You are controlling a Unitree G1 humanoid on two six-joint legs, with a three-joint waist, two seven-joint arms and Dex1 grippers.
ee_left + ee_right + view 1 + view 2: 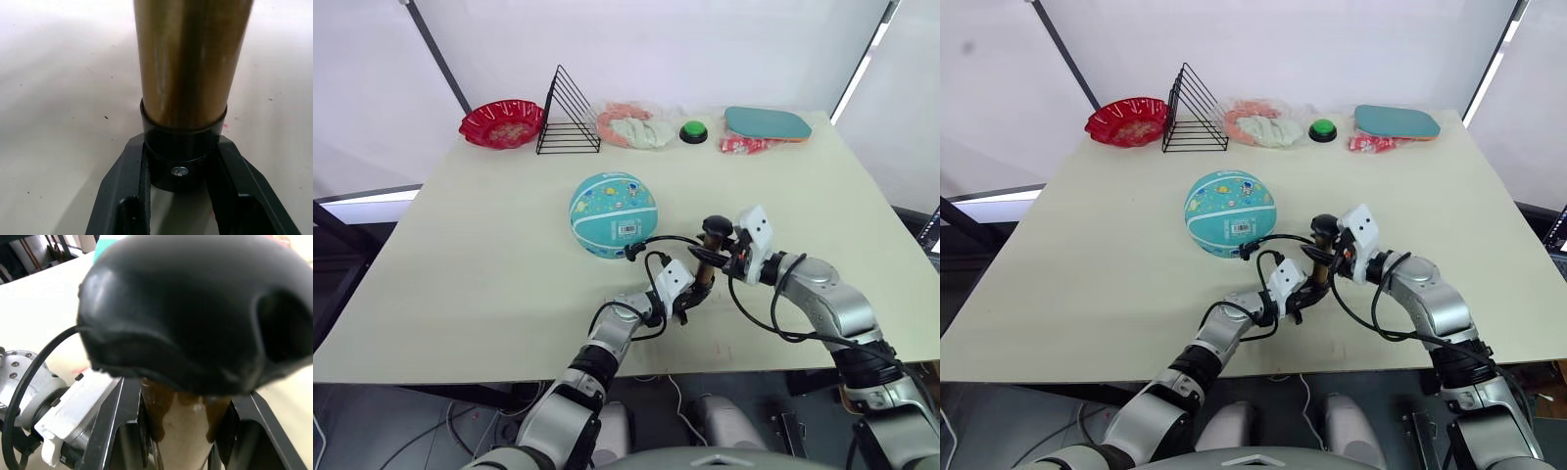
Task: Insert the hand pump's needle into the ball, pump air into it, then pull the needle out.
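The teal ball [613,213] rests on the table's middle, its barcode sticker [627,231] facing me. Just right of it the hand pump [705,272] stands upright, amber barrel [188,58] under a black T-handle [717,230]. My left gripper [693,292] is shut on the pump's black bottom cap [180,161]. My right gripper [722,257] is shut on the barrel right below the handle [186,308]. The thin black hose [668,240] arcs from the pump to the ball's lower right edge. The needle is too small to make out there.
Along the far edge stand a red bowl [502,123], a black wire rack [568,116], a bag of pink and white items [631,125], a green button [693,132], a teal paddle [767,123] and a red packet [744,145]. Bare table [470,255] lies left of the ball.
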